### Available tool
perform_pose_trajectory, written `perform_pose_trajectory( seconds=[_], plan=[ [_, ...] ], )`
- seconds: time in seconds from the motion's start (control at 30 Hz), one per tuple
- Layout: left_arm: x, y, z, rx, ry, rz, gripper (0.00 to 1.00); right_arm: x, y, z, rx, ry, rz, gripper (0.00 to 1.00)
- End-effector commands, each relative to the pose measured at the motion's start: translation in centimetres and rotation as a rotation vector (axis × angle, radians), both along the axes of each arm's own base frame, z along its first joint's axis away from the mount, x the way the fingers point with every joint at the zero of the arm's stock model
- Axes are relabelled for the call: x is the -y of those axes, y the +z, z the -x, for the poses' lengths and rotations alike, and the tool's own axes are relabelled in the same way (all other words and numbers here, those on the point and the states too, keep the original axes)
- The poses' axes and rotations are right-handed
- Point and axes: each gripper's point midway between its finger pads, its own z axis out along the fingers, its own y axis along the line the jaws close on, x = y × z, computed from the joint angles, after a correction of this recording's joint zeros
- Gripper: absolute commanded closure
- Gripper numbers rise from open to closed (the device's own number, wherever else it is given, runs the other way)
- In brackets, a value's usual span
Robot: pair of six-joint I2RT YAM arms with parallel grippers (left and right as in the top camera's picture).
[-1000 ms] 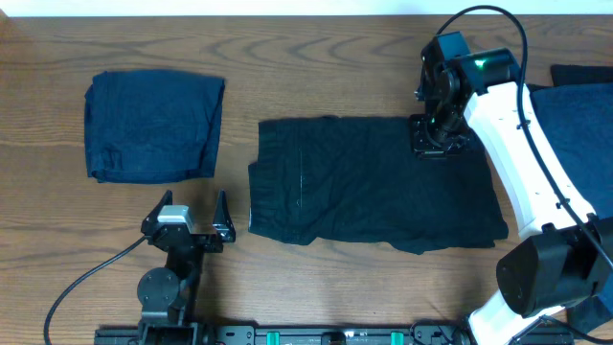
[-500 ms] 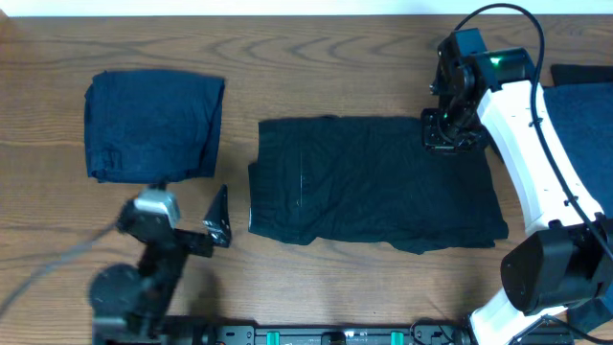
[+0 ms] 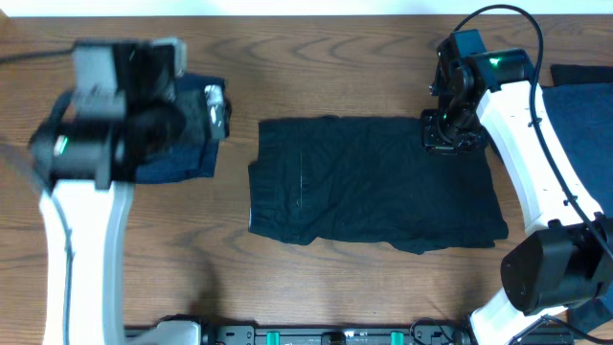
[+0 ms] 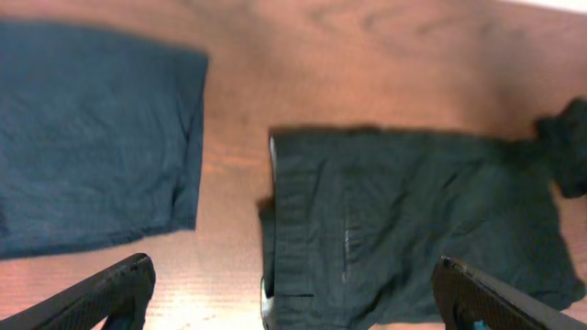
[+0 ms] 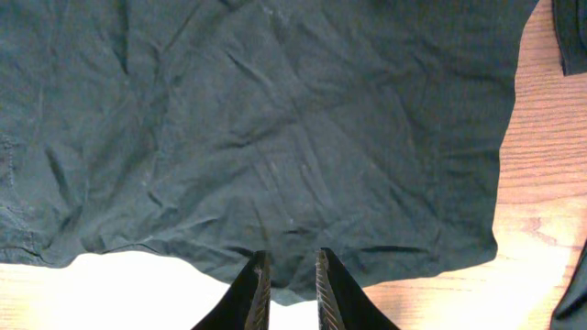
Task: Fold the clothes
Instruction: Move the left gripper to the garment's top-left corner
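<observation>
The wrinkled black fabric garment (image 3: 374, 182) lies flat in the middle of the tabletop. The right gripper (image 5: 290, 261) is at its far right corner, fingers almost pressed together; whether they pinch cloth I cannot tell. The left gripper (image 4: 292, 275), spread wide, hangs over the folded dark navy garment (image 3: 182, 161) near the far left corner.

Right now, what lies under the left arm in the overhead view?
The folded navy garment on the table; the left arm covers most of it, hiding its left part.
</observation>
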Motion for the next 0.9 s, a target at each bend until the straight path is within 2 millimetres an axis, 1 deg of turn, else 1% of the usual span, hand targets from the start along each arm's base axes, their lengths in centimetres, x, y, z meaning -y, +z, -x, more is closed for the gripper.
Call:
perform_pose_trajectory(
  seconds=[0.0,0.03,0.1,0.17,0.2,0.23,0.27,0.33,0.43,0.47,0.57,0.63,0.73,0.8,0.87],
  plan=[
    [0.1,-3.2,-1.7,-0.105,-0.001,-0.011,0.02,0.4,0.6,-0.1,0.025,-0.004,0.007,0.83],
    [0.1,-4.3,-2.1,-0.145,0.005,-0.009,0.04,0.4,0.6,-0.1,0.024,-0.004,0.007,0.82],
    [0.1,-7.2,-2.3,-0.262,0.048,0.009,0.02,0.4,0.6,-0.1,0.024,-0.003,0.007,0.82],
    [0.1,-10.0,-2.3,-0.383,0.091,0.021,0.02,0.4,0.6,-0.1,0.023,-0.003,0.007,0.82],
    [0.2,-11.5,-2.2,-0.442,0.105,0.025,0.09,0.4,0.6,-0.1,0.024,-0.003,0.007,0.81],
    [0.3,-12.6,-2.2,-0.486,0.105,0.028,0.30,0.4,0.6,-0.1,0.025,-0.003,0.007,0.82],
    [0.6,-13.7,-2.3,-0.526,0.103,0.042,0.41,0.4,0.6,-0.1,0.025,-0.003,0.007,0.81],
    [1.6,-15.9,-2.4,-0.603,0.086,0.095,0.40,0.4,0.6,-0.2,0.027,-0.003,0.007,0.81],
    [3.0,-18.6,-2.4,-0.705,0.063,0.172,0.28,0.4,0.6,-0.2,0.028,-0.003,0.007,0.81],
    [3.3,-19.4,-2.3,-0.736,0.062,0.184,0.25,0.4,0.6,-0.2,0.028,-0.003,0.007,0.81],
    [3.6,-21.8,-2.2,-0.811,0.067,0.199,0.22,0.4,0.6,-0.2,0.026,-0.003,0.007,0.81],
    [3.8,-23.1,-2.1,-0.856,0.082,0.216,0.17,0.4,0.6,-0.1,0.025,-0.003,0.007,0.80],
    [4.7,-24.2,-2.0,-0.898,0.074,0.269,0.15,0.6,0.5,-0.1,0.024,-0.004,0.018,0.80],
    [5.0,-24.9,-1.9,-0.919,0.075,0.282,0.14,0.6,0.4,-0.1,0.022,-0.004,0.019,0.80],
    [4.9,-25.8,-1.6,-0.937,0.095,0.285,0.09,0.6,0.3,0.0,0.020,-0.004,0.019,0.79]
  ],
)
